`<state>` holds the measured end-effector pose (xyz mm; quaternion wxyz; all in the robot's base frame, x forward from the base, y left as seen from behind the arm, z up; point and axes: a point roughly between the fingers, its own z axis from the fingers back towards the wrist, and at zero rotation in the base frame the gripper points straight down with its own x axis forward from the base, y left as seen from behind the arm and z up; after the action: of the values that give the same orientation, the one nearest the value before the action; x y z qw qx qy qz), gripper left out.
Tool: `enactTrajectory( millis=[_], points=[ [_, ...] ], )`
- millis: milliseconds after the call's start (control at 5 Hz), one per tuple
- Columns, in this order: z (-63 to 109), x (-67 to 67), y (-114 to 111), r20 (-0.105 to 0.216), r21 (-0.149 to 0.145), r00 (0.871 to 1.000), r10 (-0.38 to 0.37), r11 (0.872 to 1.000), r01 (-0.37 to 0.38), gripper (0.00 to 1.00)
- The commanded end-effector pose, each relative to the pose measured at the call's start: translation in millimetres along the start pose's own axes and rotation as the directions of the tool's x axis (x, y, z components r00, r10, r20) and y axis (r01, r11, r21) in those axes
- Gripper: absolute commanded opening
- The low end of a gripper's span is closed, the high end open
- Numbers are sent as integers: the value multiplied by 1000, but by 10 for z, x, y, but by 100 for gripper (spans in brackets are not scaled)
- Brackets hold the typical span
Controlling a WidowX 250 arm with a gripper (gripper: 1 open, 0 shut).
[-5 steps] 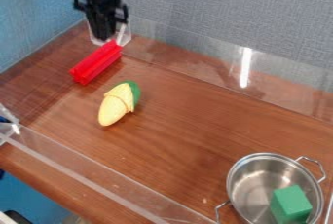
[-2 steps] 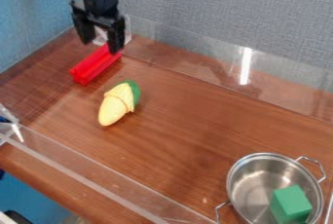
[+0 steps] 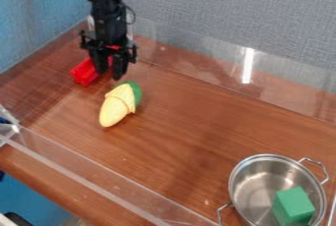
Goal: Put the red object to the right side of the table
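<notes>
The red object (image 3: 85,72) lies on the table (image 3: 197,122) at the back left, and only its lower left end shows. My gripper (image 3: 110,68) points straight down over its upper right end and hides that part. The black fingers (image 3: 100,63) stand apart, low over or in front of the block. I see no grip on the block, so the gripper reads as open.
A yellow-green vegetable toy (image 3: 120,103) lies just in front of the gripper. A steel pot (image 3: 245,185) with a green cube (image 3: 294,208) inside sits at the front right corner. Low clear acrylic walls (image 3: 243,66) edge the tabletop.
The gripper opened from nearly shut, then came down from above the block until its fingers were over or in front of the block's right end. The block and the toy have not moved.
</notes>
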<state>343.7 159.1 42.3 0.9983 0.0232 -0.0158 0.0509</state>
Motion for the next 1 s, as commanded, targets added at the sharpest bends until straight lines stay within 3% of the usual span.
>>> enactTrajectory(
  millis=[0, 200, 600, 800],
  points=[
    [511, -97, 56, 85, 26, 993, 78, 996, -80, 100],
    [662, -192, 87, 85, 21, 988, 127, 991, -129, 100],
    [448, -85, 237, 48, 37, 982, 181, 982, -183, 100],
    [338, -19, 302, 31, 48, 973, 229, 972, -231, 100]
  ],
)
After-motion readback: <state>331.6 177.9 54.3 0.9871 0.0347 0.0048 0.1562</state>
